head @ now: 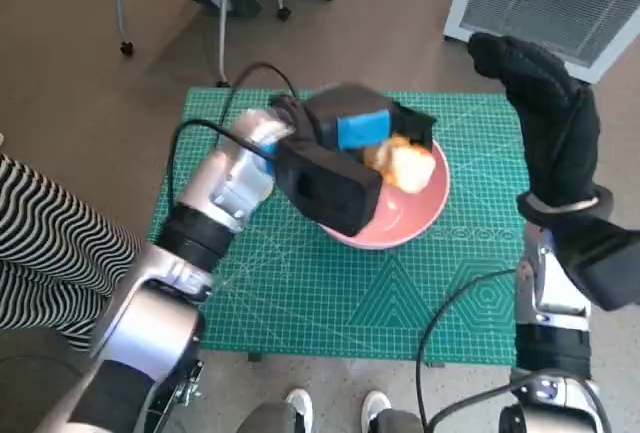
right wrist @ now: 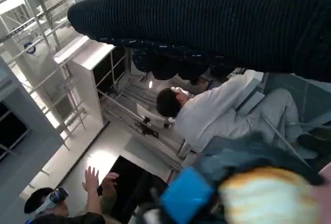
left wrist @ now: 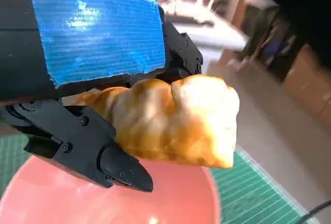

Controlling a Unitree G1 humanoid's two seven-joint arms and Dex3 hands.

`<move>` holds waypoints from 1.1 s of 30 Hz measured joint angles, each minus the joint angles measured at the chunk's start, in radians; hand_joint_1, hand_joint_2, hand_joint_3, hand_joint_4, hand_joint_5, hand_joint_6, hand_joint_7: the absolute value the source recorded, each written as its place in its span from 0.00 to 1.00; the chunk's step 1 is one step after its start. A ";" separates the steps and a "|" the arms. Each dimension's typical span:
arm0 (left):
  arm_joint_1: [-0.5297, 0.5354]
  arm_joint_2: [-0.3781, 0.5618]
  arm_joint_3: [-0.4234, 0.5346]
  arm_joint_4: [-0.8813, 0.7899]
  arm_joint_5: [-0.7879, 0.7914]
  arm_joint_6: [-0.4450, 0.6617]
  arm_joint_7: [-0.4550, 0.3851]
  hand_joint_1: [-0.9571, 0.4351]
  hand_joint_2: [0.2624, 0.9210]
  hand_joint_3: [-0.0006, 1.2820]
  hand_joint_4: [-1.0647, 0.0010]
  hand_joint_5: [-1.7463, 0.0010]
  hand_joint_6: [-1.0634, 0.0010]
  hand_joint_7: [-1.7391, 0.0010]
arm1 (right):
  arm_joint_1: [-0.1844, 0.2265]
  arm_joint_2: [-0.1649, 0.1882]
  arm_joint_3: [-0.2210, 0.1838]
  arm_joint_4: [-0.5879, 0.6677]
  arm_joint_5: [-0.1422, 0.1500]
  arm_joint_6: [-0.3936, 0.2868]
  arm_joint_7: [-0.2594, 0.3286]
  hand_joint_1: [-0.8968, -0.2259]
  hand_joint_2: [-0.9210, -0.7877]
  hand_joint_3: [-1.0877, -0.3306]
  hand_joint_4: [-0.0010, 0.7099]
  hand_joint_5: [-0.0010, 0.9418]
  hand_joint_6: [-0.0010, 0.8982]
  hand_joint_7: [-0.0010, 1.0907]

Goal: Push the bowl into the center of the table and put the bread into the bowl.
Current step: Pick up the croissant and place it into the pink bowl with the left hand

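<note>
My left hand point(head: 335, 158) grips the bread point(head: 405, 165) directly over the pink bowl point(head: 420, 215), so release goes straight down; my right hand point(head: 545, 118) hangs empty off the tabletop point(head: 300, 283).

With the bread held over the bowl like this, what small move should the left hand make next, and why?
Probably lower a little and let go. The left hand grips the bread, which hangs above the pink bowl rather than resting in it. The bowl already sits near the middle of the green mat, and the right hand is raised clear at the side.
</note>
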 measured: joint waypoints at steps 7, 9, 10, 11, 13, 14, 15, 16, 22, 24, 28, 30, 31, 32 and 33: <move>-0.008 -0.030 -0.028 0.080 0.029 0.062 -0.023 0.59 0.82 0.04 0.84 0.96 0.78 0.85 | 0.006 0.001 0.001 -0.017 -0.001 0.000 -0.011 0.19 0.00 0.56 0.25 0.00 0.02 0.50; -0.010 -0.031 -0.032 0.096 0.036 0.074 -0.034 0.54 0.81 0.03 0.88 0.98 0.80 0.88 | 0.008 0.001 0.001 -0.022 -0.001 0.000 -0.013 0.19 0.00 0.56 0.25 0.00 0.02 0.50; -0.010 -0.030 -0.034 0.102 0.038 0.078 -0.038 0.50 0.81 0.03 0.91 0.98 0.80 0.89 | 0.010 0.001 0.001 -0.025 -0.002 0.000 -0.015 0.19 0.00 0.56 0.24 0.00 0.02 0.50; -0.010 -0.029 -0.036 0.105 0.041 0.079 -0.040 0.48 0.81 0.03 0.93 0.99 0.81 0.90 | 0.012 0.001 0.001 -0.027 -0.002 0.000 -0.017 0.19 0.00 0.56 0.24 0.00 0.02 0.50; -0.010 -0.025 -0.040 0.108 0.045 0.079 -0.046 0.44 0.81 0.02 0.96 0.99 0.82 0.91 | 0.014 0.001 0.002 -0.031 -0.003 0.000 -0.020 0.19 0.00 0.56 0.24 0.00 0.02 0.50; -0.010 -0.023 -0.042 0.108 0.046 0.078 -0.048 0.41 0.82 0.02 0.98 1.00 0.83 0.92 | 0.016 0.002 0.002 -0.032 -0.003 0.000 -0.021 0.19 0.00 0.56 0.23 0.00 0.01 0.50; -0.010 -0.019 -0.043 0.106 0.046 0.074 -0.051 0.38 0.82 0.02 0.98 1.00 0.83 0.92 | 0.016 0.002 0.003 -0.033 -0.003 0.000 -0.022 0.19 0.00 0.56 0.23 0.00 0.01 0.50; -0.010 -0.014 -0.043 0.104 0.046 0.066 -0.057 0.37 0.82 0.02 0.99 1.00 0.84 0.92 | 0.017 0.003 0.003 -0.034 -0.003 0.000 -0.024 0.19 0.00 0.56 0.23 0.00 0.01 0.50; -0.001 0.044 -0.025 0.041 0.029 0.010 -0.093 0.31 0.83 0.02 1.00 1.00 0.85 0.94 | 0.018 0.004 0.003 -0.037 -0.004 0.000 -0.033 0.19 0.00 0.56 0.23 0.00 0.01 0.50; 0.007 0.069 -0.007 0.010 0.006 -0.008 -0.109 0.30 0.83 0.02 1.00 1.00 0.85 0.94 | 0.018 0.004 0.004 -0.037 -0.004 0.000 -0.036 0.19 0.00 0.56 0.23 0.00 0.01 0.50; 0.029 0.126 0.039 -0.060 -0.048 -0.036 -0.145 0.30 0.83 0.01 1.00 1.00 0.85 0.94 | 0.019 0.005 0.005 -0.038 -0.005 0.001 -0.041 0.20 0.00 0.56 0.23 0.00 0.01 0.50; 0.040 0.155 0.061 -0.091 -0.073 -0.042 -0.164 0.31 0.83 0.01 1.00 1.00 0.85 0.95 | 0.019 0.005 0.006 -0.038 -0.005 0.001 -0.043 0.20 0.00 0.56 0.23 0.00 0.01 0.50; 0.046 0.172 0.073 -0.106 -0.084 -0.042 -0.174 0.31 0.83 0.01 1.00 1.00 0.85 0.95 | 0.019 0.005 0.006 -0.038 -0.005 0.001 -0.044 0.20 0.00 0.56 0.23 0.00 0.01 0.50; 0.051 0.188 0.086 -0.123 -0.096 -0.043 -0.185 0.32 0.83 0.01 1.00 1.00 0.85 0.95 | 0.019 0.006 0.006 -0.038 -0.005 0.001 -0.046 0.20 0.00 0.56 0.23 0.00 0.01 0.50; 0.057 0.206 0.098 -0.137 -0.109 -0.042 -0.197 0.32 0.83 0.01 1.00 1.00 0.85 0.95 | 0.019 0.006 0.006 -0.038 -0.005 0.001 -0.046 0.20 0.00 0.56 0.23 0.00 0.01 0.50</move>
